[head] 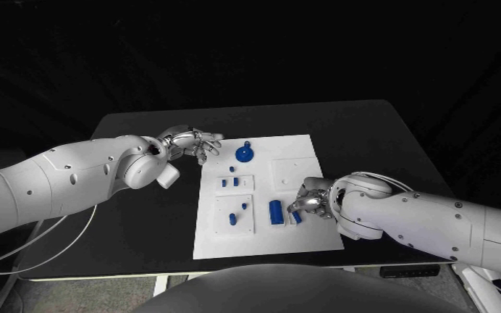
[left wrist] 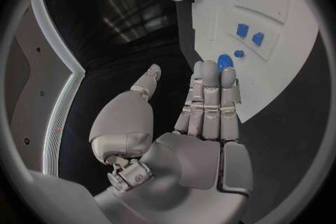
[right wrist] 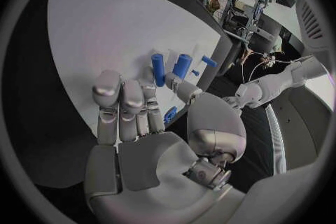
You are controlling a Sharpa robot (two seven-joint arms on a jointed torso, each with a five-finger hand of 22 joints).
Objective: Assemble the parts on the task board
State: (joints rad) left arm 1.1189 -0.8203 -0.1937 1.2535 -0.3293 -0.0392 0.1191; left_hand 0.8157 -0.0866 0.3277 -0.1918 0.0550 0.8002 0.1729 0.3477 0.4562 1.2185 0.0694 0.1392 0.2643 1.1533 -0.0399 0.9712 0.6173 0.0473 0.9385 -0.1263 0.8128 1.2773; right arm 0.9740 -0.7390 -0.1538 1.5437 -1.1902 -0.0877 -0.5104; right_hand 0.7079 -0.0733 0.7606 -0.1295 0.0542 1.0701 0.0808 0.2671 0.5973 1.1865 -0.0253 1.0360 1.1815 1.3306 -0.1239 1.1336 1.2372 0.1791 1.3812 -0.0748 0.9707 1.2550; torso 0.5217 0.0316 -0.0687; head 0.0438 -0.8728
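The white task board [head: 281,237] lies in the middle of the table with several blue parts on it. A round blue part [head: 243,155] sits near its far edge, and a blue block [head: 276,211] stands near the front. My left hand [head: 193,143] hovers at the board's far left corner, fingers straight and apart, holding nothing; the round part [left wrist: 224,61] lies just past its fingertips [left wrist: 210,70]. My right hand [head: 313,198] is over the board's right side, fingers curled. A small blue part [right wrist: 170,114] shows in the gap beside its thumb, with no finger closed on it.
Two upright blue cylinders [right wrist: 158,70] and a small peg [right wrist: 208,60] stand on the board beyond my right hand. Small blue pieces [head: 232,182] sit in the board's left recesses. Bare black table [head: 146,219] surrounds the board.
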